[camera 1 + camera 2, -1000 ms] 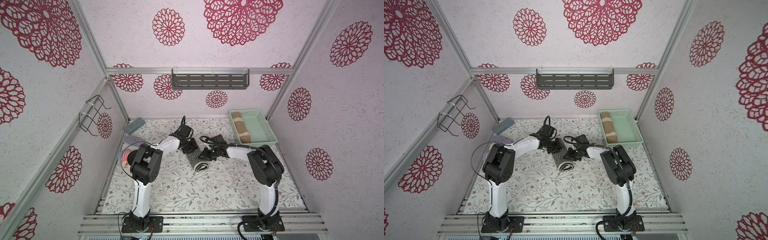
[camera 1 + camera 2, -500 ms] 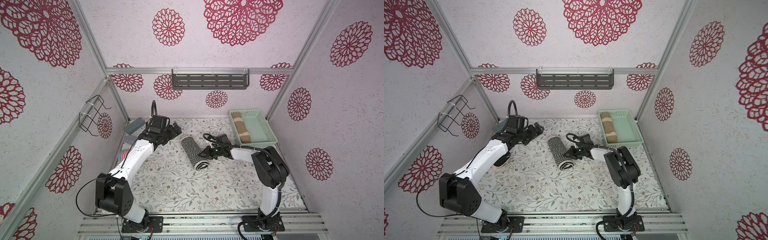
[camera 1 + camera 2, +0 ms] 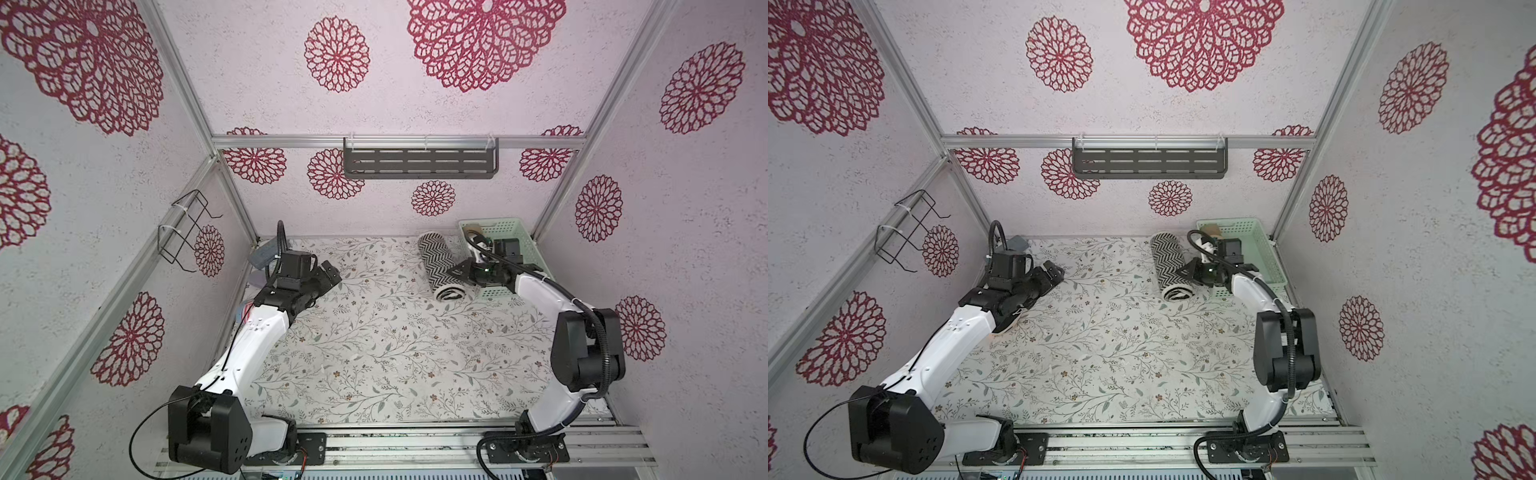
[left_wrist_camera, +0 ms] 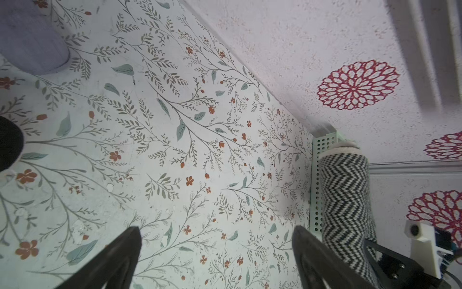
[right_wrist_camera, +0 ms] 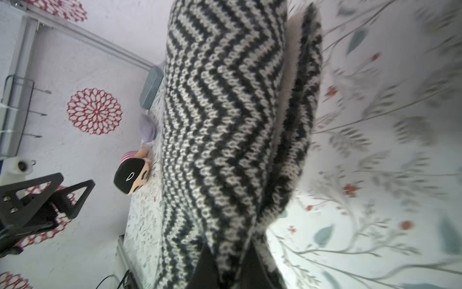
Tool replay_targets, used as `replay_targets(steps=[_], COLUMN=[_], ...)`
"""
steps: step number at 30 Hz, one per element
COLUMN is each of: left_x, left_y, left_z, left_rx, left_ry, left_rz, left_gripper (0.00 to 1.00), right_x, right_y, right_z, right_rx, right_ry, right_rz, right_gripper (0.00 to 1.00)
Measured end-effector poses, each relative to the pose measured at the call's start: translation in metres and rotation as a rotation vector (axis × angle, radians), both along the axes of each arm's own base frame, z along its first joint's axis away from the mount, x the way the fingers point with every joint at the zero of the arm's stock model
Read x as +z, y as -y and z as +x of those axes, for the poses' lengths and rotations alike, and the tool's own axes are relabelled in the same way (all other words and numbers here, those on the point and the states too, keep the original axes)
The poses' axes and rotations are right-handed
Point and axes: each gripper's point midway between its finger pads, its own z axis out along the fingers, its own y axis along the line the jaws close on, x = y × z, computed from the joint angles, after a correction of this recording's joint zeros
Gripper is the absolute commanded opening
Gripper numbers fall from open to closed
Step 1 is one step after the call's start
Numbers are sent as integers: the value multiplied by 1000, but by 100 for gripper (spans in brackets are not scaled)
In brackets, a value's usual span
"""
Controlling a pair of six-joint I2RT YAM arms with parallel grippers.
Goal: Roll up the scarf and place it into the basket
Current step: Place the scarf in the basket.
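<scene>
Floral-print sheeting covers the bench (image 3: pixel 374 357), and pale walls with red rosettes enclose it on three sides. Directions below are read from the bench centre in the top views, with 12 o'clock at the back wall.

1. The left end effector (image 3: pixel 331 274) is at 10 o'clock, well apart from the task item. Its fingers are spread wide with nothing between them. The left wrist view shows only bare sheeting in the gap.

2. The scarf (image 3: pixel 435 259) is rolled into a tight black-and-white chevron cylinder at 1 o'clock. Its long axis runs roughly from 6 to 12 o'clock, with the spiral end facing 6 o'clock. Whether its underside touches the bench cannot be determined.

3. The right end effector (image 3: pixel 453 275) meets the roll from its 3 o'clock side, nearer the spiral end. Its fingers are drawn together and clamped on the knit, as the right wrist view confirms.

4. The basket (image 3: pixel 505 226) is mint-green and perforated, and sits at 2 o'clock in the back right corner. The scarf is outside it, just beside its 9 o'clock wall. A tan roll (image 3: pixel 472 228) lies inside along that wall.

5. The slotted shelf (image 3: pixel 419 163) is dark grey and fixed to the back wall at 12 o'clock.
</scene>
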Motion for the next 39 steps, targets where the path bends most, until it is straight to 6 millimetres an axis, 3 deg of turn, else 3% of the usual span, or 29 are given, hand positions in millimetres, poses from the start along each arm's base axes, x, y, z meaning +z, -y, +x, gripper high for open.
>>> replay_targets(steps=[8,14,26,31,39], left_x=[-8,-31,-39,-51,-50], left_y=[1,5,5,5,6], left_z=[0,4,6,6,10], left_rx=[-7,-22,-24,-24,-25], left_ry=[-18,-83,-114,-151,-169], left_rz=[-11,-15,-15,-9,-8], left_gripper=[98,97,98,98,98], right_x=[17,16,3,-4,-37], right_y=[107,155,215,239,253], right_z=[25,34,54,58,93], right_rx=[-152,-212,-319,-382,-362], right_ry=[103,155,246,260,227], right_rz=[-142,-202,-520,-640,-679], right_gripper=[0,0,0,0,0])
